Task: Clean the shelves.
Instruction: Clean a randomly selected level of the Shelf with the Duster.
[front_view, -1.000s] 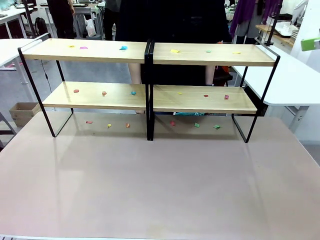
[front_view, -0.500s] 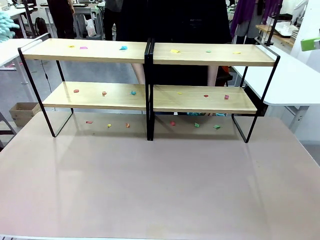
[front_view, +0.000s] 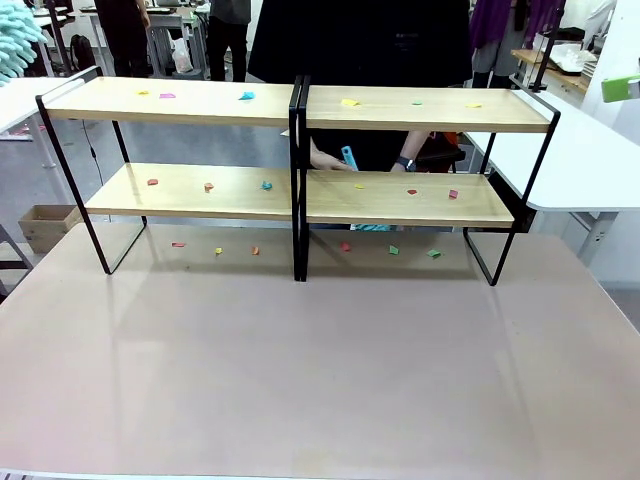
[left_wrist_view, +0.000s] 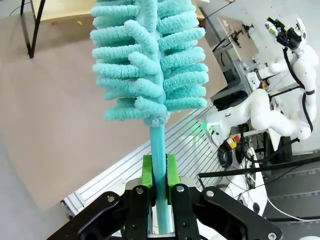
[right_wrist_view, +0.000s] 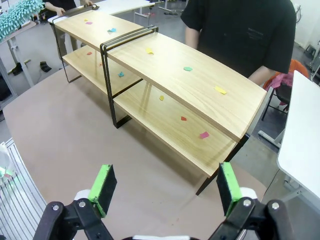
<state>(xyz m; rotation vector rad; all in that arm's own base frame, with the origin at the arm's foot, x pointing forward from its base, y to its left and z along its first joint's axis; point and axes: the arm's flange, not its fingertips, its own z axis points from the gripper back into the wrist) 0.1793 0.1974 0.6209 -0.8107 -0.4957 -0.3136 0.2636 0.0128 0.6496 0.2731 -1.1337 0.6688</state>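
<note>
Grip looks sound: your left gripper pinches the teal duster low on its handle; your right gripper hangs wide, empty. Beyond, the shelves span the table's far half; sweep each board lengthwise, lightly, pushing the paper scraps off one end.

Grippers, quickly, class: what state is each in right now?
Left gripper: shut on the teal duster.
Right gripper: open, holding nothing.
</note>
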